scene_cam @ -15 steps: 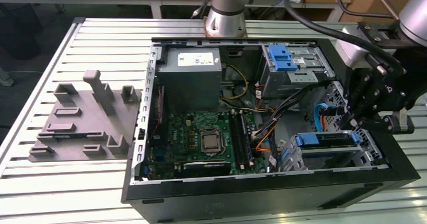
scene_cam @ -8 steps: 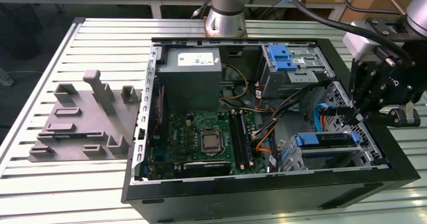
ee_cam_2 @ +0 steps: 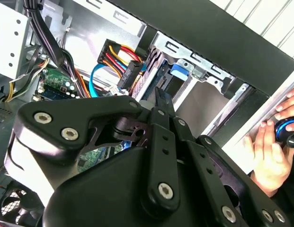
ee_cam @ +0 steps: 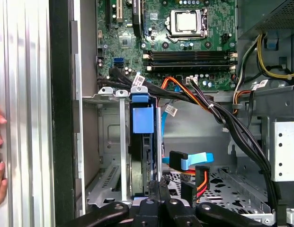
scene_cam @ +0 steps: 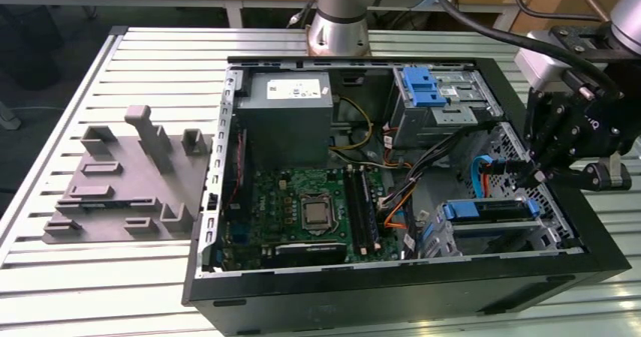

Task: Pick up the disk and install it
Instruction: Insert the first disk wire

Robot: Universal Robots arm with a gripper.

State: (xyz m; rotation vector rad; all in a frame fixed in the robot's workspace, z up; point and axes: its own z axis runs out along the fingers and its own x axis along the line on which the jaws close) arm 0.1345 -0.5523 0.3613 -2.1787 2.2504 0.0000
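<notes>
The disk (scene_cam: 488,211) sits inside the lower drive cage of the open computer case, its blue carrier facing up. In the first wrist view the disk (ee_cam: 141,142) stands on edge in its slot between metal rails. The second wrist view shows the disk's blue end (ee_cam_2: 179,71) just beyond the fingertips. My gripper (scene_cam: 536,176) hangs over the case's right side, just above the cage. Its fingers are shut with nothing between them, and the gripper (ee_cam: 158,191) is close to the disk's near end; contact cannot be told.
A grey power-supply box (scene_cam: 290,115) and green motherboard (scene_cam: 300,209) fill the case's left half. Cable bundles (ee_cam: 222,118) cross beside the cage. An upper bay with a blue latch (scene_cam: 425,89) stands behind. A person's hands are at the table's edge. A grey fixture (scene_cam: 125,179) lies on the table.
</notes>
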